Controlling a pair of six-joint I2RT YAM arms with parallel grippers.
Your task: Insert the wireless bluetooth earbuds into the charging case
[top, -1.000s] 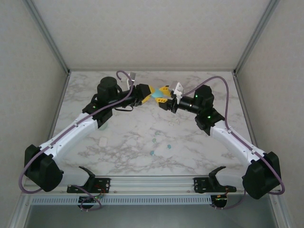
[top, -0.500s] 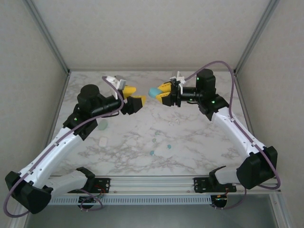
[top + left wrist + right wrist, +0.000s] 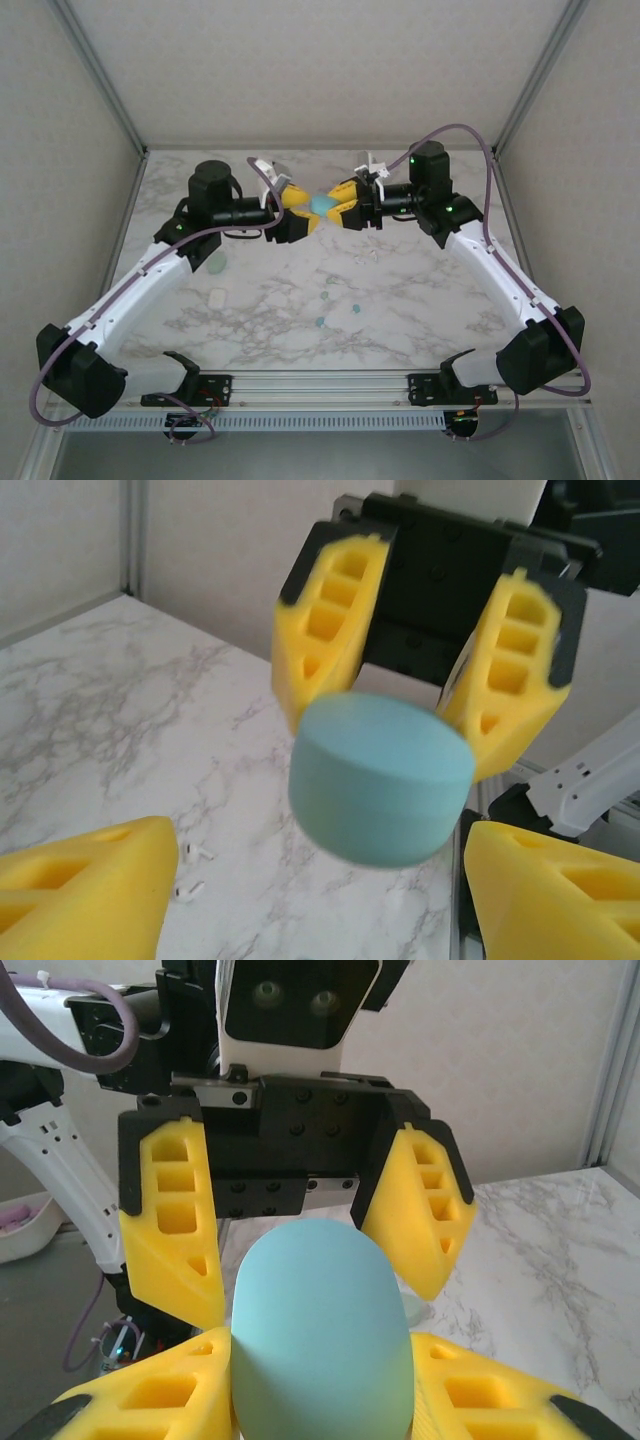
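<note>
Marble-patterned table top (image 3: pixel 270 300), walled by pale panels on the left, right and rear, with metal frame posts (image 3: pixel 100 80) at the rear corners. A rail runs along the near edge between the arm bases. Both arms reach inward and meet raised over the rear middle of the table. The middle and front of the surface lie open beneath them.

Right gripper (image 3: pixel 338 204): yellow fingers pinching a smooth, round-edged teal plastic charging case (image 3: pixel 322 204) by its sides. In the right wrist view the case juts out beyond the fingertips.

Left gripper (image 3: pixel 296 211): faces the right one head-on. Its yellow fingers (image 3: pixel 90 880) are spread wide, one either side of the case's free end. Contact with the case cannot be told.

Wireless bluetooth earbuds: all on the table, well apart from both grippers and nearer the bases.
- Two tiny white earbuds (image 3: pixel 368 255) lie below the right gripper, and the left wrist view shows them close together on the marble (image 3: pixel 195 853).
- Three small teal earbuds (image 3: pixel 320 322) are scattered around the table's centre.
</note>
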